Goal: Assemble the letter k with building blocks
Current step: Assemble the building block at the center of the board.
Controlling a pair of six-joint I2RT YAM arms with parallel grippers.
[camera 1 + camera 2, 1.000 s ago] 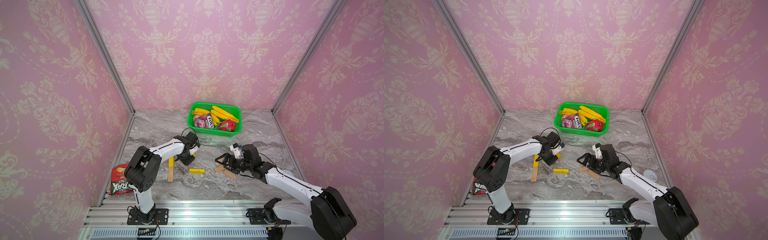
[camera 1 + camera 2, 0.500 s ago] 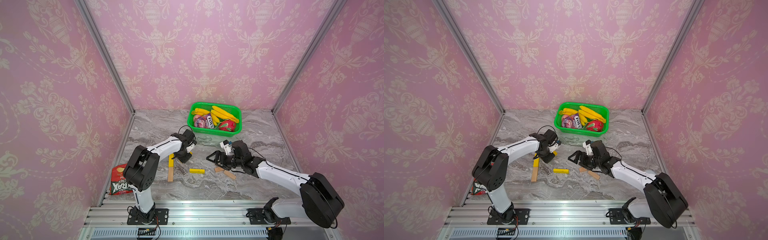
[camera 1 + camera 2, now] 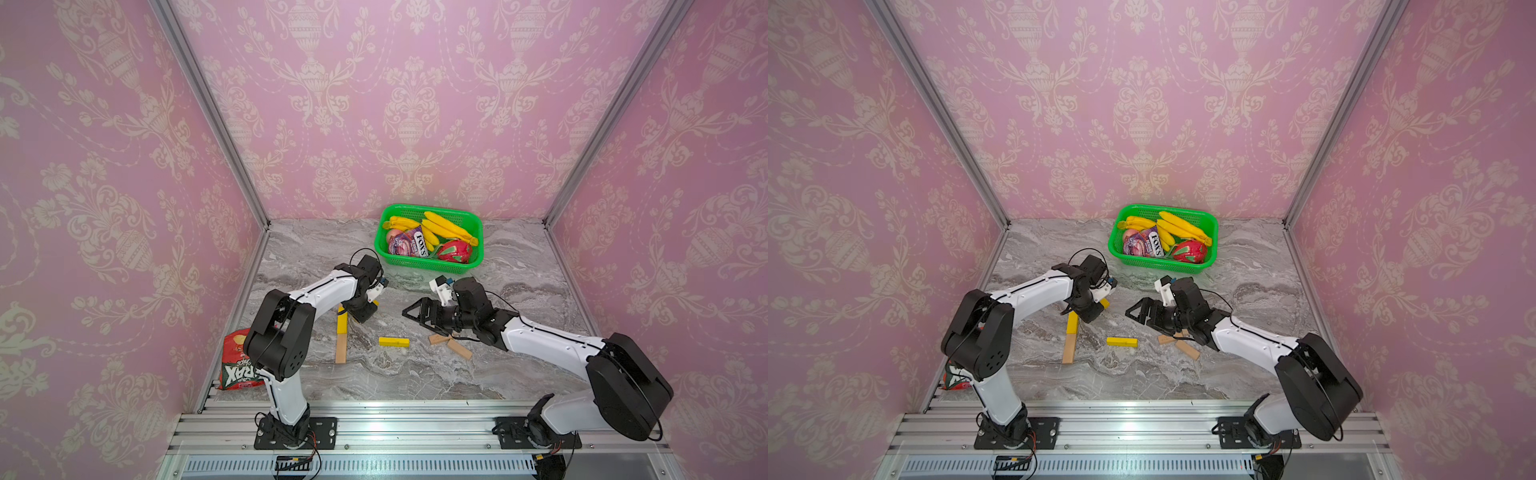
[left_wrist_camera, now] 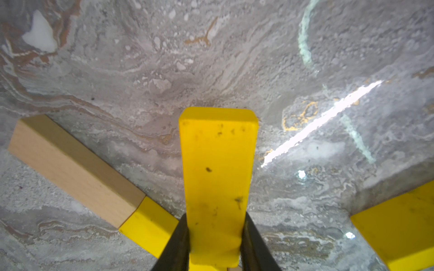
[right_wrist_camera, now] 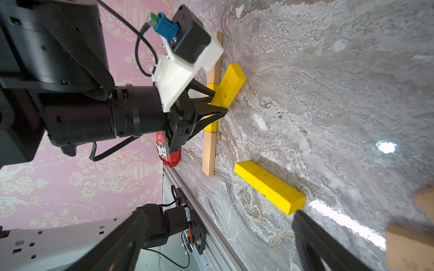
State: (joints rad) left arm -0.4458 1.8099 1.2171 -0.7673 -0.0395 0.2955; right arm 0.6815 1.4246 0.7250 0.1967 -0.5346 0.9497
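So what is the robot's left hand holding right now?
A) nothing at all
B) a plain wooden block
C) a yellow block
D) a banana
C: in the left wrist view, the left gripper has its two dark jaws squeezed against the sides of a yellow block, which sticks out ahead of it over the marble table.

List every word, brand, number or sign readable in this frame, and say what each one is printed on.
"FOX'S": on the candy packet in the green basket.
"RAX": large letters on the red snack bag; the rest of its print is unreadable.
Printed label on an arm base mount, right wrist view: too small to read.
The yellow block carries no print.
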